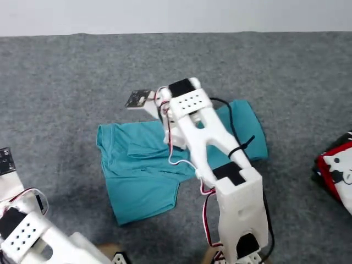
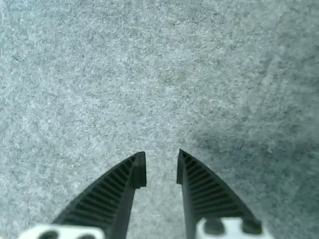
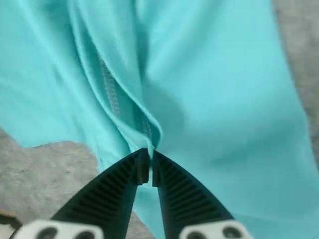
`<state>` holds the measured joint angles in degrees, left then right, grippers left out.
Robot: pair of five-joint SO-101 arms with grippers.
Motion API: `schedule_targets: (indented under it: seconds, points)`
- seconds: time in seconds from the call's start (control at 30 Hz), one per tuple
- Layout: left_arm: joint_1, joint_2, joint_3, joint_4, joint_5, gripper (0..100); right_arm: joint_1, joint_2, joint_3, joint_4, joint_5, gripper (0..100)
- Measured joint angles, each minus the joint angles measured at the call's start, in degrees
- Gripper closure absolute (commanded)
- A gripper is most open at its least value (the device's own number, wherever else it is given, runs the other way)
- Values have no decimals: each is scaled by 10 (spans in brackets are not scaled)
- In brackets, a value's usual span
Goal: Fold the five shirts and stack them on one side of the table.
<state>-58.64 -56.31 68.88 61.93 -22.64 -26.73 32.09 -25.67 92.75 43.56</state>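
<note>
A teal shirt point(image 1: 137, 170) lies partly folded and rumpled on the grey table mat in the middle of the high view. The right arm point(image 1: 203, 137) stretches over it from the front edge, its wrist above the shirt's middle. In the right wrist view my right gripper point(image 3: 150, 167) is shut on a raised fold of the teal shirt point(image 3: 219, 89), with a seam running up from the tips. My left gripper point(image 2: 162, 172) hangs over bare grey mat, open by a narrow gap with nothing between its fingers. The left arm point(image 1: 25, 234) sits at the front left corner.
A folded red, white and black shirt point(image 1: 338, 170) lies at the right edge of the table. The grey mat point(image 1: 66, 88) stretches bare to the left and behind the teal shirt.
</note>
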Motion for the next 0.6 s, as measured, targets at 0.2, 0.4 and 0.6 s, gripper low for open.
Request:
schedule_targets:
  seconds: [0.2, 0.4, 0.6]
  points:
    - [0, 0, 0, 0, 0, 885, 11, 47, 0, -34, 0, 955]
    - [0, 0, 0, 0, 0, 885, 11, 55, 0, -35, -40, 872]
    - [0, 0, 0, 0, 0, 885, -33, 52, -74, 17, -47, 897]
